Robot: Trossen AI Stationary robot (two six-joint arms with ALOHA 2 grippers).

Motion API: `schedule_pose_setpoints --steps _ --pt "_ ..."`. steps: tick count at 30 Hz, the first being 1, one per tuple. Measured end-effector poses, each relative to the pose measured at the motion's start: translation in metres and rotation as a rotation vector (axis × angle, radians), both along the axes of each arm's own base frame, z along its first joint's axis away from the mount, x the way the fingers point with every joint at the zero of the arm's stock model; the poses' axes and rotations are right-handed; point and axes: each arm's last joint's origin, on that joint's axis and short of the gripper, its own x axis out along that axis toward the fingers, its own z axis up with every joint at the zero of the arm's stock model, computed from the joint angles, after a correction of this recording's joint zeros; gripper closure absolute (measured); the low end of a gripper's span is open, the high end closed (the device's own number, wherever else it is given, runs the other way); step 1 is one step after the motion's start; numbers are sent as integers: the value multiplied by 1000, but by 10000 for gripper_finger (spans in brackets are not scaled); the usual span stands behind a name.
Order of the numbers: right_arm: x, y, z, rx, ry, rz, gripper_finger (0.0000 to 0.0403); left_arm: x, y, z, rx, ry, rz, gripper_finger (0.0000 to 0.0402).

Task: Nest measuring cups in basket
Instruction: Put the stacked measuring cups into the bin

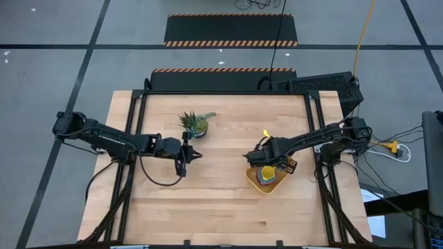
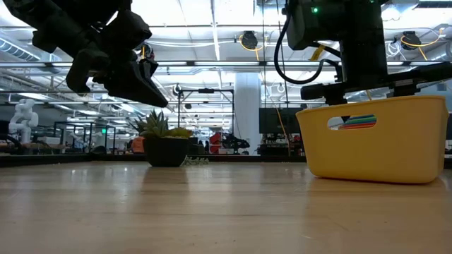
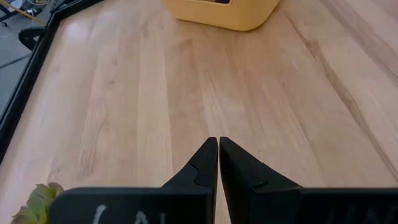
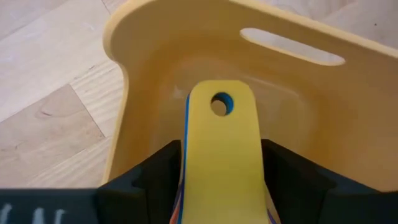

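Observation:
An orange-yellow basket (image 1: 271,187) (image 2: 381,148) stands on the table's right half. Inside it lie nested measuring cups (image 1: 266,174). The yellow cup's flat handle (image 4: 222,124) lies on top, with blue and red edges showing under it. Coloured handle edges (image 2: 357,122) show through the basket's side slot. My right gripper (image 1: 261,164) (image 4: 222,149) reaches down into the basket, its fingers on either side of that handle. My left gripper (image 1: 199,155) (image 3: 218,146) (image 2: 155,95) hovers shut above bare table left of centre, pointing toward the basket (image 3: 217,15). My right gripper is opening around the yellow cup's handle (image 4: 194,158), its two fingers (image 4: 155,171) beside the handle's two long edges. The fingers come from above, slanting down into the basket. The handle's free end with its hole points away toward the basket wall (image 4: 149,37). The cup bowls are hidden below the gripper.
A small spiky green potted plant (image 1: 196,123) (image 2: 164,141) (image 3: 37,202) stands on the far part of the table, just beyond my left gripper. Bare wood spreads between the two grippers and along the near edge. Black frame rails border the table's sides.

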Motion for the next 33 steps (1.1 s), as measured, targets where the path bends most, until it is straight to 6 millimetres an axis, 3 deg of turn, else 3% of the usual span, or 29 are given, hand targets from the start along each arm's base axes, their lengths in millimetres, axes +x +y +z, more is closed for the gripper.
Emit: schedule_pose_setpoints --steps 33 --pt "-10 -1 15 41 -1 69 190 -2 1 -4 19 15 -10 380"
